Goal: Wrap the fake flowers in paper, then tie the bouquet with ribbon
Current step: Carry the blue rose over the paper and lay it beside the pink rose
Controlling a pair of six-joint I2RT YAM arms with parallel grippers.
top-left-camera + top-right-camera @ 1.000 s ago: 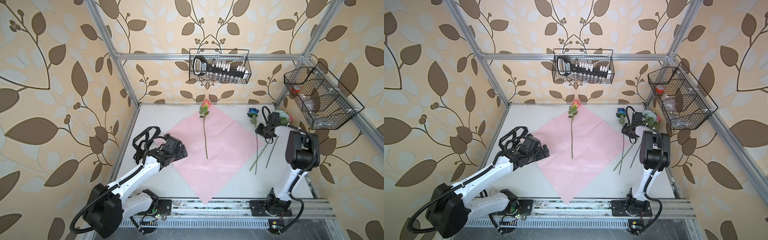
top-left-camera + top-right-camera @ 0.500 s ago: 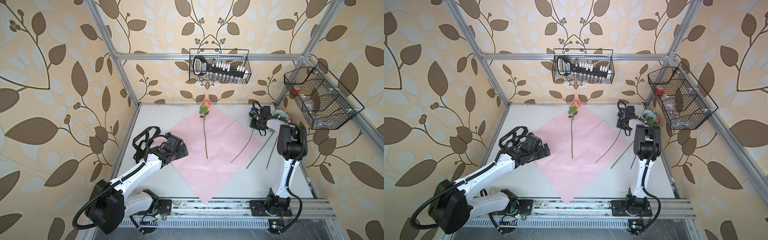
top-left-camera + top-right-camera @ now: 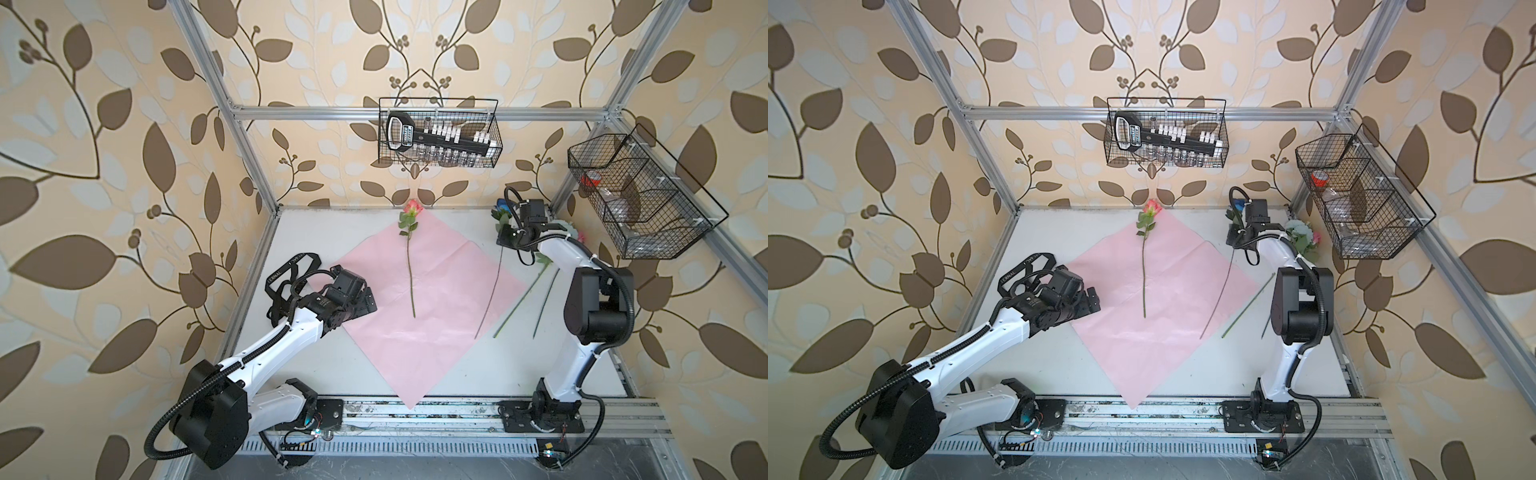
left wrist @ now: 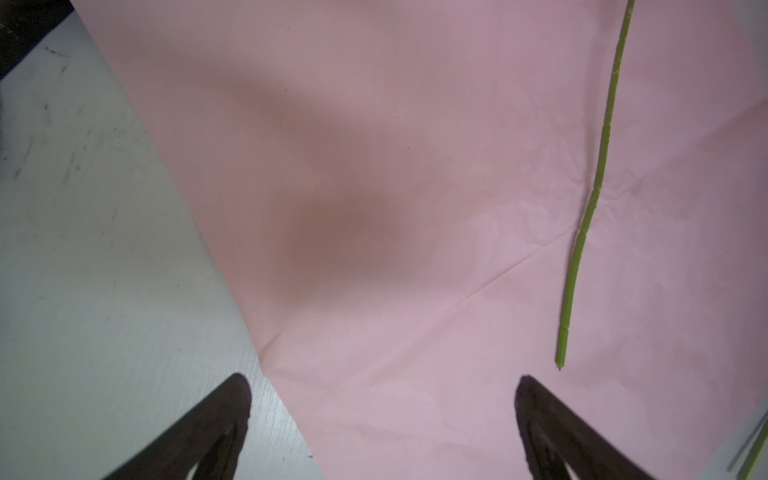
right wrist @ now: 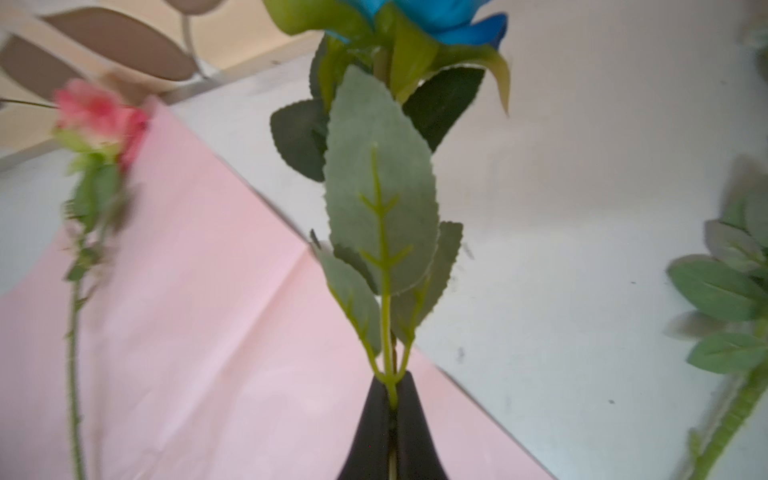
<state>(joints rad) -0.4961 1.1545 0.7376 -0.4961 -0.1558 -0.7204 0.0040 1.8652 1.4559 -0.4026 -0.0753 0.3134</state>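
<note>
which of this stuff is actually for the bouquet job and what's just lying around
For the job:
- pink wrapping paper
- pink rose, lying on it
- blue rose, pinched in the right gripper
- other flowers, right of the paper
- black ribbon, probably for tying

Lying about:
- back wire basket with its tool set
- side wire basket

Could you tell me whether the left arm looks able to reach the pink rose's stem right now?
Probably yes: the left gripper is open above the pink paper, the rose stem ends close beside it, nothing between.
</note>
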